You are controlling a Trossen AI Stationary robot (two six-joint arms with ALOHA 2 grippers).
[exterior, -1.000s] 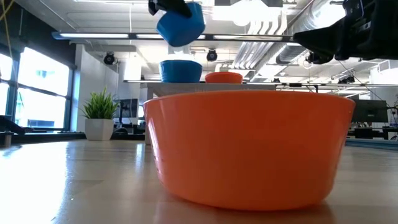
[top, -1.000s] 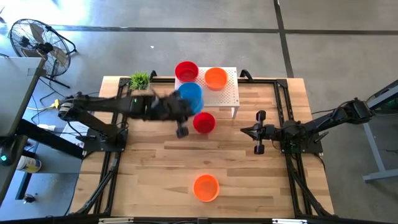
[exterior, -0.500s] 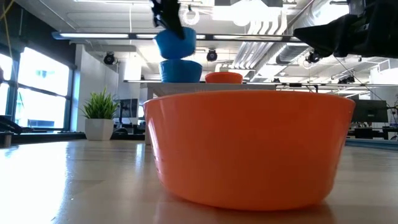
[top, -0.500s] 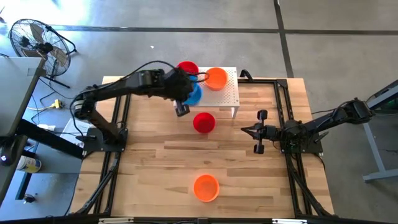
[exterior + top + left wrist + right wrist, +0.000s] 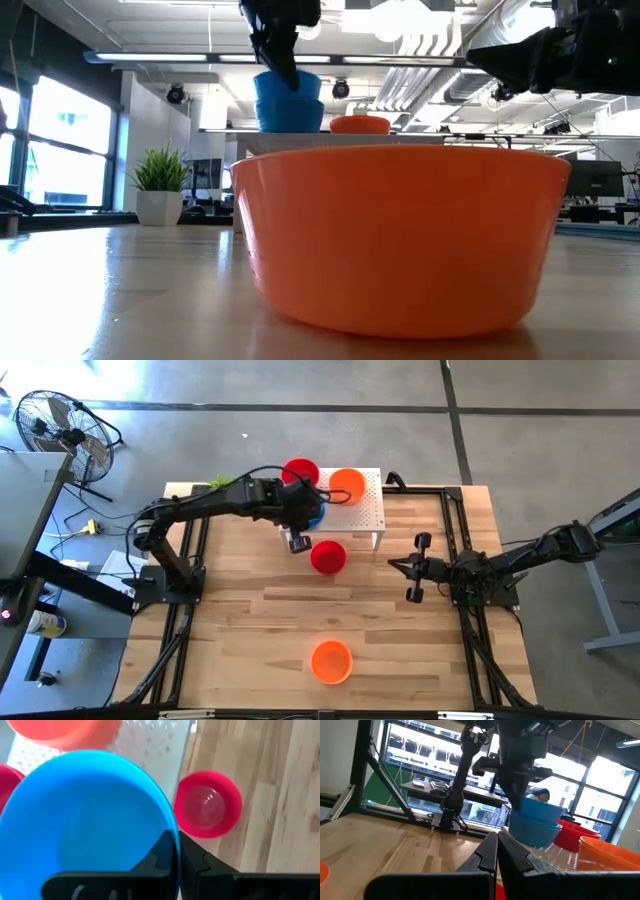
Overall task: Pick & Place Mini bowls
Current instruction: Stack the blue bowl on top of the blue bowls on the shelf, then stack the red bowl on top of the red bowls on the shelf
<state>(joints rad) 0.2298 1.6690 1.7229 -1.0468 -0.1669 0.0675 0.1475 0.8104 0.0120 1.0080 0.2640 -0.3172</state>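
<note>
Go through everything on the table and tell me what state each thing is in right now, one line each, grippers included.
Left gripper: shut on the upper blue bowl's rim, over the white stand.
Upper blue bowl: upright, nested in the lower blue bowl.
Lower blue bowl: upright on the white stand.
Red bowl on stand: upright, empty.
Orange bowl on stand: upright, empty.
Red bowl on table: upright, empty.
Orange bowl on table: upright, empty.
Right gripper: shut, holding nothing, waiting over the table's right side.

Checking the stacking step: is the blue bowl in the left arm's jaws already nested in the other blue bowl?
Partly nested: the held blue bowl sits in the lower blue bowl on the white stand, rim still above, left gripper clamped on it.
</note>
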